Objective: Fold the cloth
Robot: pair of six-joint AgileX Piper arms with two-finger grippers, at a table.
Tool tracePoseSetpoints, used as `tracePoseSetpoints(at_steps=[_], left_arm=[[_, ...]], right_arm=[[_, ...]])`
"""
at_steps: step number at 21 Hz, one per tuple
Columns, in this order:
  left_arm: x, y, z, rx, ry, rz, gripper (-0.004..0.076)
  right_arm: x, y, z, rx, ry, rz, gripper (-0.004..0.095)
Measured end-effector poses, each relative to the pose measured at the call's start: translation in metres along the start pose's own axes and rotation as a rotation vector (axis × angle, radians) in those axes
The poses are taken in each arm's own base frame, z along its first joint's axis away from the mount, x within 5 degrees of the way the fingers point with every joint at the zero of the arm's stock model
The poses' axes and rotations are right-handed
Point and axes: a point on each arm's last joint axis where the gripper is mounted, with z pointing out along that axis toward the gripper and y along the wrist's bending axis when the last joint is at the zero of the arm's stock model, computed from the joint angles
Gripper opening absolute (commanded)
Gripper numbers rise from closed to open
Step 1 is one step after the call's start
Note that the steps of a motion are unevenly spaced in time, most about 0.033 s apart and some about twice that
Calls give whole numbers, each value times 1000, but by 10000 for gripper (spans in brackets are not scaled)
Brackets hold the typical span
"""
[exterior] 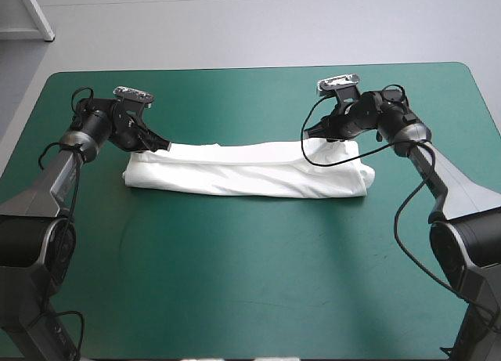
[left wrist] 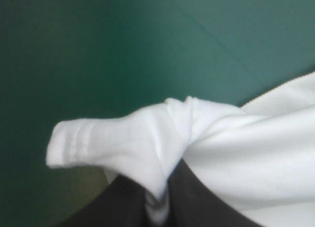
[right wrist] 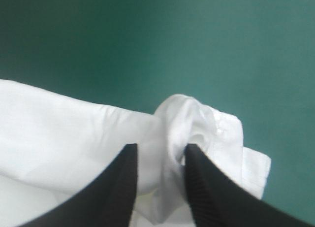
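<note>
The T-shirt [exterior: 246, 169] lies as a long folded band across the far middle of the worktop [exterior: 250, 283]. It looks soft and light, likely to sag and slide (no containers in sight). The left tool [exterior: 162, 146] is all but closed on its far left corner. The right tool [exterior: 333, 138], slightly wider, is opening around a bunched fold at the far right corner. Those corners look like the best holds.

High cam: above, behind robot, faces fwd and down, far; whole table [exterior: 250, 298] in view. L wrist cam: v. close, looks along left gripper [left wrist: 160, 187] at one T-shirt [left wrist: 256, 158] end. R wrist cam: same along right gripper [right wrist: 161, 153], other end. Each shares its end, table w/ high cam.
</note>
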Motion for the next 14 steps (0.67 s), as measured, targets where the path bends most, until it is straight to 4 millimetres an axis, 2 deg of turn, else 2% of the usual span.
tracePoseSetpoints(at_steps=[2, 3, 5, 6, 9, 11, 13, 14], left_arm=[[-1, 1, 2, -6, -12, 0, 270], [-2, 1, 3, -10, -20, -2, 438], [-5, 2, 3, -20, -49, -12, 627], [-6, 2, 2, -25, -64, -32, 654], [-13, 4, -4, -33, -85, -55, 620], [-30, 1, -22, 12, -140, -102, 552], [-46, -11, -44, 56, -165, -95, 409], [-50, -20, -51, 80, -162, -81, 298]], right_arm=[[-1, 1, 1, -10, -6, 13, 725], [-2, 1, 1, -11, -13, 22, 725], [-5, 1, -2, -14, -33, 47, 725], [-7, 2, -7, -14, -47, 49, 725], [-11, 3, -29, -17, -66, 47, 724], [-11, -1, -57, -16, -59, 56, 724], [-10, -11, -82, 2, -65, 66, 723], [-9, -19, -94, 18, -80, 81, 723]])
